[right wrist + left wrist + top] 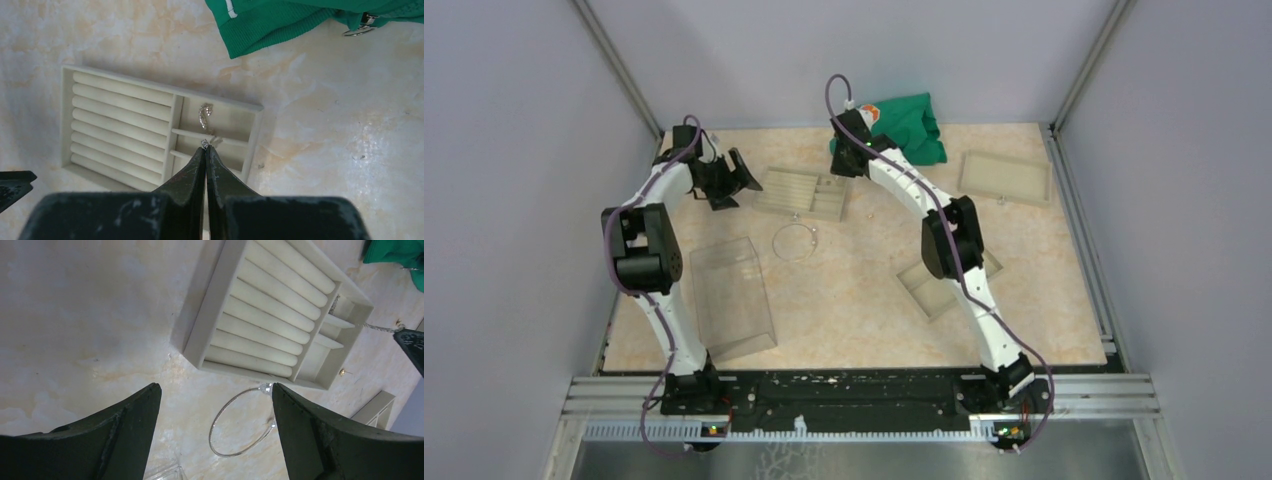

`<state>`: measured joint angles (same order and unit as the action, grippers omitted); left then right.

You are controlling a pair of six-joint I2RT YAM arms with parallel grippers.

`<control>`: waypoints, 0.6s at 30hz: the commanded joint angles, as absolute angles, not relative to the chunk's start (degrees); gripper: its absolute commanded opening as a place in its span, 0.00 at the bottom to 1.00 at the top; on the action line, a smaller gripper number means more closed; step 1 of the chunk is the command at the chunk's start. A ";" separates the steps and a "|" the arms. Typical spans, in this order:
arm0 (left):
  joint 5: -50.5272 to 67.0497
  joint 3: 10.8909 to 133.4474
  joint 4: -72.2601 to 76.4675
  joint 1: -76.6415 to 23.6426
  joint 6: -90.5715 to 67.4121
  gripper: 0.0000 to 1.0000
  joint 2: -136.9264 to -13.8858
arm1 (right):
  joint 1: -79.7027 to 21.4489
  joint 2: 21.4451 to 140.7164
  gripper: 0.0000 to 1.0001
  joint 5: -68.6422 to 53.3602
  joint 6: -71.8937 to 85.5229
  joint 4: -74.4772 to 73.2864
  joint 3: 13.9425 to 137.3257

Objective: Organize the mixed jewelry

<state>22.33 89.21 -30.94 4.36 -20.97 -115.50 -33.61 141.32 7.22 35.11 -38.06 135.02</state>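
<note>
The thin silvery wire hoop (794,241) lies flat on the table just in front of the beige roll tray (776,190). In the left wrist view the hoop (220,422) lies between my left gripper's (215,390) wide-open, empty jaws, below them. My left gripper (734,185) hovers left of the tray. My right gripper (205,147) is shut on a tiny silvery chain piece (204,144) above the tray's small compartments (235,122). The piece's other end (204,116) lies in the far compartment. The right gripper (852,160) is at the tray's far right end.
A green cloth (911,125) lies at the back, with a metal ring (357,31) beside it. A second beige tray (1006,177) sits back right, and a third (929,290) lies under the right arm. A clear plastic box (732,298) stands front left. A tiny gold stud (343,372) lies by the tray.
</note>
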 commanded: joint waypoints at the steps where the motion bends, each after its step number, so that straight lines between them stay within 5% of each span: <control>1: 23.01 91.93 -31.78 4.75 -20.83 0.88 -116.20 | -34.23 143.04 0.00 8.32 35.61 -32.24 137.41; 13: 22.93 93.03 -32.78 4.76 -20.98 0.88 -116.48 | -33.95 147.58 0.00 7.23 36.11 -30.96 139.63; 18: 23.56 92.81 -32.83 4.75 -21.27 0.88 -116.46 | -33.59 146.71 0.33 7.24 34.71 -31.34 140.87</control>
<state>22.37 91.18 -32.21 4.40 -20.99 -115.94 -33.58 147.72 7.16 35.86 -33.43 136.31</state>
